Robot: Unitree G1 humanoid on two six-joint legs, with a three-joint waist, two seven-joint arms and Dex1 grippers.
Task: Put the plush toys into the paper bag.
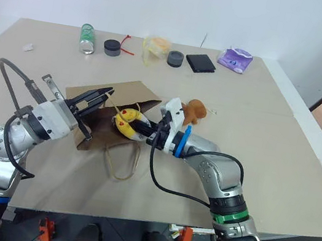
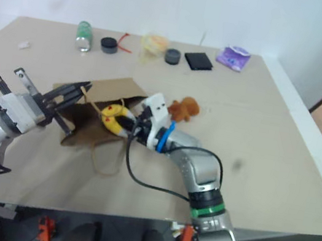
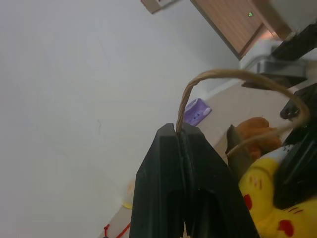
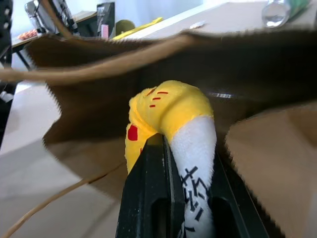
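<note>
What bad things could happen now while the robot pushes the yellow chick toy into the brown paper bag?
The right gripper pinches only part of the yellow plush chick at the brown paper bag's mouth, so it might slip out. The left gripper lifts the mouth by one thin twisted-paper handle; that could slip or tear, shutting the bag. The brown fuzzy bear toy lies close behind the right arm and might get bumped.

The right gripper (image 4: pixel 166 163) fingers cover the yellow chick's (image 4: pixel 171 111) lower half; behind it, the paper bag's (image 4: pixel 257 64) inside is dark and blurred.
</note>
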